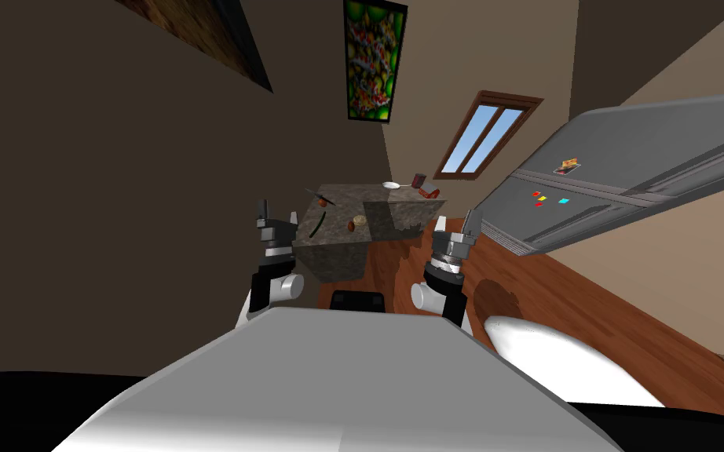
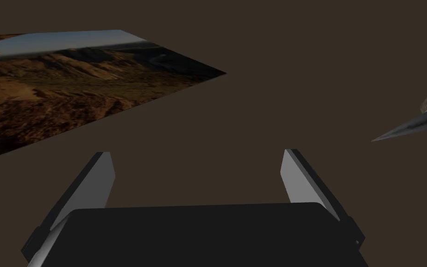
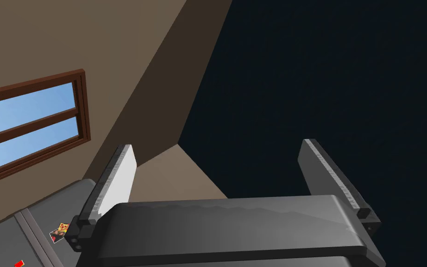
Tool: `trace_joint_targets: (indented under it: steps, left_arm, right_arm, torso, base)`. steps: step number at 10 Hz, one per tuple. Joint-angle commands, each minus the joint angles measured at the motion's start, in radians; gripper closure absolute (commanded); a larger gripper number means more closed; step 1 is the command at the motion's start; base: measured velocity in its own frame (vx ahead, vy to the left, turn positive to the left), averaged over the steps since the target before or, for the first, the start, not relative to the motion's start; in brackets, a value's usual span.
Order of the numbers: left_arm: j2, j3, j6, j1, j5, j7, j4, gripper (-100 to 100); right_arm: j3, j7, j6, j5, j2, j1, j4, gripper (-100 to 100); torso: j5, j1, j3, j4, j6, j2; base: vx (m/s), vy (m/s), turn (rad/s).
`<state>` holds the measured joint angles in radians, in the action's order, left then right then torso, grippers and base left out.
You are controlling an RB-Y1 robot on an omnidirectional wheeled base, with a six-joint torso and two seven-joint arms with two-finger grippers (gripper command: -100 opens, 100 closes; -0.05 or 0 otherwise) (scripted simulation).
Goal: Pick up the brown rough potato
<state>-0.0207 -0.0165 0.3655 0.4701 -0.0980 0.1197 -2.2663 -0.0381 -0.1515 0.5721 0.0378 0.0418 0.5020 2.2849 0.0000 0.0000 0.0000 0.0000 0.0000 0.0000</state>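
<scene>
Potato (image 1: pixel 360 220): small, round and tan-brown. The head view shows it on the stone desk (image 1: pixel 352 198), just beside a darker red-brown round thing (image 1: pixel 350 227).
Left pincer (image 1: pixel 263 210): up beside the desk's left side, well apart from the potato. The left wrist view shows its fingers (image 2: pixel 103 178) standing wide apart.
Right pincer (image 1: pixel 472 221): up at the desk's right side, near the grey fridge (image 1: pixel 588 196). The right wrist view shows its fingers (image 3: pixel 117 178) wide apart too.
Knife (image 1: pixel 313 193): the head view shows it lying partly on the desk by a red round thing (image 1: pixel 321 202). The left wrist view shows its sharp tip poking past the desk's corner.
Green long thing (image 1: pixel 317 226): on the desk, left of the potato.
</scene>
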Motion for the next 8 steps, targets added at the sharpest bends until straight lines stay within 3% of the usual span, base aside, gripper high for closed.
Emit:
trace_joint_targets:
  steps: [1,4,7,8]
  left_arm:
    - [0.033,0.002,-0.017,-0.026,-0.011,0.022,0.015,-100]
    - [0.081,0.009,-0.061,-0.084,-0.036,0.074,0.059,-100]
    - [0.122,0.017,-0.130,-0.167,-0.068,0.152,0.132,-100]
    - [0.122,0.017,-0.130,-0.173,-0.068,0.152,0.132,-100]
  right_arm:
    - [0.000,0.000,0.000,0.000,0.000,0.000,0.000,0]
    - [0.000,0.000,0.000,0.000,0.000,0.000,0.000,0]
    - [0.000,0.000,0.000,0.000,0.000,0.000,0.000,0]
    - [0.000,0.000,0.000,0.000,0.000,0.000,0.000,0]
  torso:
    - [0.000,0.000,0.000,0.000,0.000,0.000]
    - [0.000,-0.001,0.001,0.000,0.000,0.002]
    - [0.000,-0.002,0.002,0.001,0.000,0.003]
    - [0.000,-0.002,0.002,0.001,0.000,0.003]
  base:
    - [-0.018,-0.009,-0.023]
    - [-0.040,-0.016,-0.021]
    - [-0.047,-0.028,0.000]
    - [-0.022,-0.016,0.007]
